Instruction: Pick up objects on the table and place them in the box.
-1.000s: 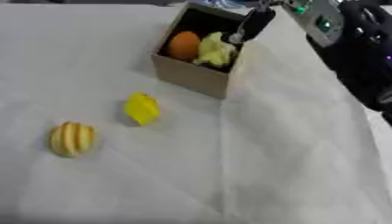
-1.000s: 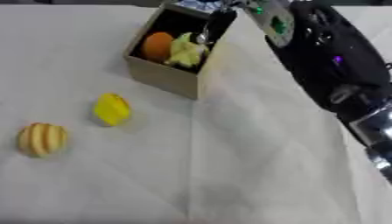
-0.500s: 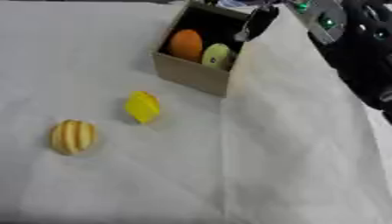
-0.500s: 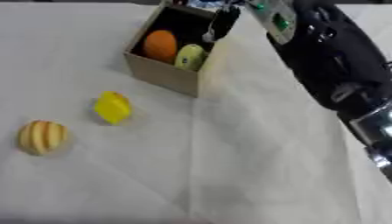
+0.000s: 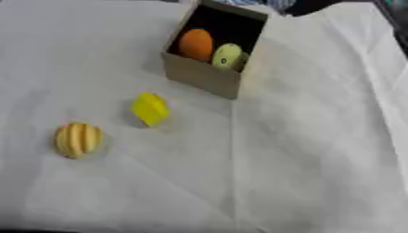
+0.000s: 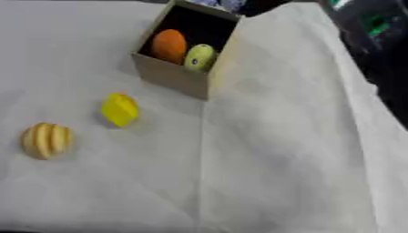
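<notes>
An orange ball (image 5: 196, 44) and a yellow-green fruit (image 5: 227, 55) are held in the box (image 5: 203, 75). The yellow piece (image 5: 149, 108), just before the box, is probably best grasped next. Part of one arm is seen.

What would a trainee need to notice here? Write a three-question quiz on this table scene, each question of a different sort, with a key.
1. True or false: the orange round fruit lies inside the brown cardboard box.
2. Which thing lies nearest the box on the white tablecloth? A) the bright yellow blocky object B) the yellow-and-orange striped round object C) a red cup
3. Fill in: beside the orange fruit in the box sits a yellow-green ____ object.

Key: 1 true; 2 A; 3 rounded.
</notes>
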